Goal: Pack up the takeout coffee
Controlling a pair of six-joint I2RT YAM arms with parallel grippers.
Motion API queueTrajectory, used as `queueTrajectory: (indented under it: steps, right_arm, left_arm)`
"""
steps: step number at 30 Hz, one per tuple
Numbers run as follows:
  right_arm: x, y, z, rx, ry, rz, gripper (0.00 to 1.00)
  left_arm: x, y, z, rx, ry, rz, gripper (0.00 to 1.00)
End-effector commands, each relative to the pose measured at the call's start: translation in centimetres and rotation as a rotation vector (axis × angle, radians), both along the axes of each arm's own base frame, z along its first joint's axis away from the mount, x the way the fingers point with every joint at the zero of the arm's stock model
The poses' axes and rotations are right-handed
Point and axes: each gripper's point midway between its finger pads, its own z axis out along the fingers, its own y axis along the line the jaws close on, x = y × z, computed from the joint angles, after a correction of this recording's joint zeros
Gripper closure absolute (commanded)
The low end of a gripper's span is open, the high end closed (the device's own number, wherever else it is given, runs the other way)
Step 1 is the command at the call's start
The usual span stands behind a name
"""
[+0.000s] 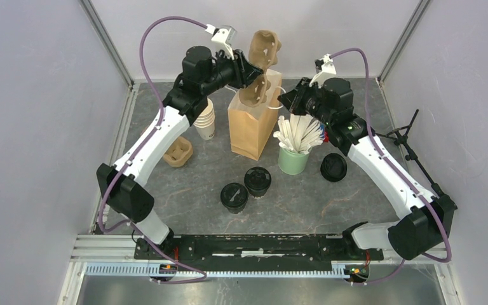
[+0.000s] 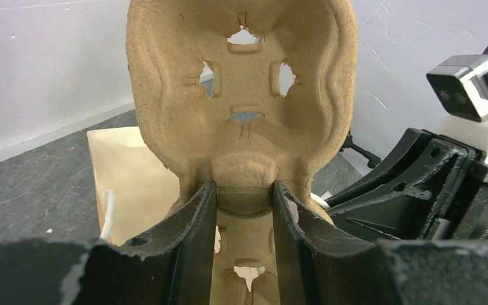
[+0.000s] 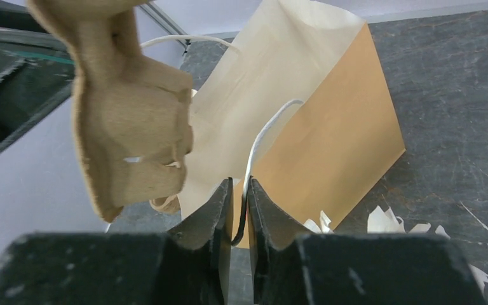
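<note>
Over bag point(image 3: 330, 140), left gripper point(image 2: 244, 190) pinches cup carrier point(image 2: 241, 95); right gripper point(image 3: 240, 190) clamps handle point(image 3: 264, 136). Carrier may snag the rim, tipping bag.

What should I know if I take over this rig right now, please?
Left gripper: shut on the pulp cup carrier, held upright with its lower end at the mouth of the brown paper bag.
Right gripper: shut on the bag's white handle.
Both lidded coffee cups: standing on the table in front of the bag.
Done: nothing packed yet.
Left: lower the carrier in, then probably load both cups.
</note>
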Motion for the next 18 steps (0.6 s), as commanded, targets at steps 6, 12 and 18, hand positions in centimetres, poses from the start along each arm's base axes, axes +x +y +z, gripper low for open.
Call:
queueTrajectory:
  steps: [6, 12, 18]
  right_arm:
    - [-0.4, 0.3, 2.8, -0.004, -0.102, 0.038, 0.84]
    - [-0.8, 0.2, 2.7, -0.026, -0.116, 0.052, 0.9]
    - [-0.6, 0.3, 3.0, -0.029, -0.127, 0.056, 0.93]
  left_arm:
    - [1.4, -1.1, 1.3, 0.075, -0.152, 0.004, 0.61]
    - [2.1, -1.0, -0.6, 0.162, -0.158, 0.016, 0.61]
    - [2.1, -0.8, -2.3, 0.254, -0.148, 0.028, 0.61]
